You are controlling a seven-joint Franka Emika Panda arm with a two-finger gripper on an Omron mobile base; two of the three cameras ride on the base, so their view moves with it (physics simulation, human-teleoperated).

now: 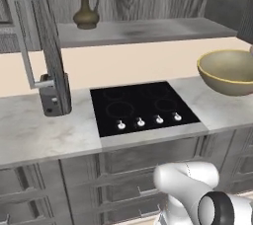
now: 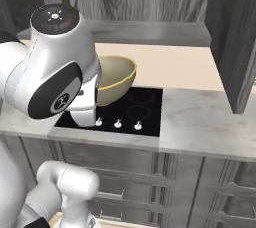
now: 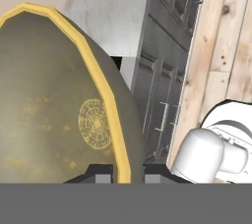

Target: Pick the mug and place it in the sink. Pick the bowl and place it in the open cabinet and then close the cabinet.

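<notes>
Marble counter (image 1: 39, 130); round glazed bowl (image 1: 228, 71) in hand (image 3: 127, 171)

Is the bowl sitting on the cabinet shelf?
No: the bowl hangs above the counter beside the cooktop, below the shelf.

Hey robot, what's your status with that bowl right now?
Gripper shut on bowl's rim. Bowl held tilted in the air above the cooktop. Cabinet door open; jug on its shelf, off to one side.

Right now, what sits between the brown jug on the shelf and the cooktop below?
Left base view: bare cream wall between brown narrow-necked jug and black cooktop.
</notes>
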